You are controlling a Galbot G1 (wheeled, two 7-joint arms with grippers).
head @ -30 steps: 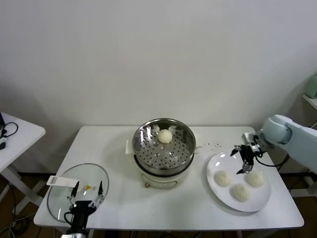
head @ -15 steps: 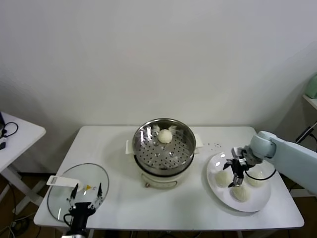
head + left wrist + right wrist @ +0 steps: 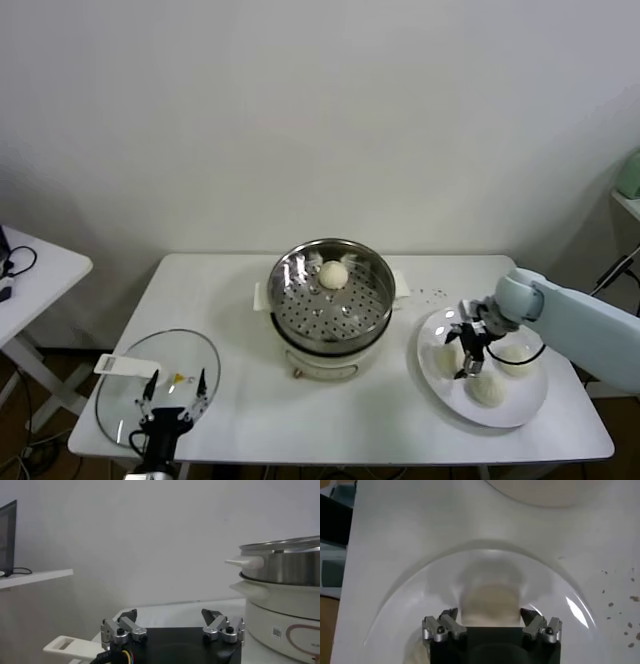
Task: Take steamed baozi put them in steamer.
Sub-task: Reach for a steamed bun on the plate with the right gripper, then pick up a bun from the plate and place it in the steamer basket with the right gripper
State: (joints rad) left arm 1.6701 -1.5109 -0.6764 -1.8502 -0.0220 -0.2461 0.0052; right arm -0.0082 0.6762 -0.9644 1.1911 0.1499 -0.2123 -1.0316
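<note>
White and soft, three steamed baozi (image 3: 487,386) sat on the flat plate (image 3: 520,408) at the robot's right side of the table (image 3: 240,400). A fourth bun (image 3: 333,273) already lay on the holed tray inside the steamer (image 3: 330,305), near its back wall. The steamer stood in the middle of the table with no lid on it. The glass lid (image 3: 125,385) lay at the front on the robot's left side.

The right gripper (image 3: 468,345) hung low over the plate with its fingers spread apart. It held nothing. In the right wrist view, one bun (image 3: 491,602) sat right between the two fingers (image 3: 442,626), just ahead of them. This looked like the bun nearest the steamer.

The step in hand seemed to be picking up that bun. To do it well, the gripper should go straight down so one finger lands on each side of the bun. It should close gently, because the dough is soft and could squash or tear. It should also keep clear of the other two buns close by, so they do not get pushed. Then it should lift high enough to clear the steamer's shiny rim.

The left gripper (image 3: 172,395) waited over the glass lid with its fingers apart, holding nothing.
</note>
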